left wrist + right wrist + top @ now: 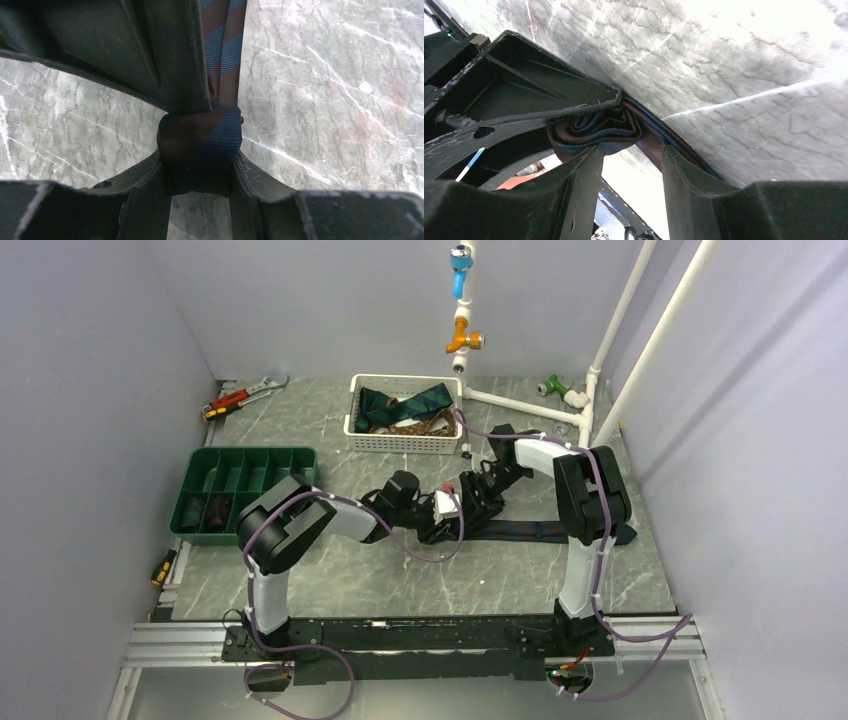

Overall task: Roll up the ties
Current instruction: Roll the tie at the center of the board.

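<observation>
A navy and brown striped tie (540, 531) lies flat across the table's middle, its left end wound into a small roll. My left gripper (436, 527) is shut on that roll (200, 150), one finger on each side, and the tie's tail (226, 45) runs away from it. My right gripper (462, 502) meets it from the other side. In the right wrist view its fingertips (631, 150) stand apart, straddling the tail beside the roll (594, 131) without pinching it. One right finger (125, 50) lies against the roll's top.
A white basket (404, 443) at the back holds more ties (410, 405). A green divided tray (245, 475) at the left holds dark rolled items (205, 510). Tools (240, 395) lie at the back left and white pipes (520, 405) at the back right.
</observation>
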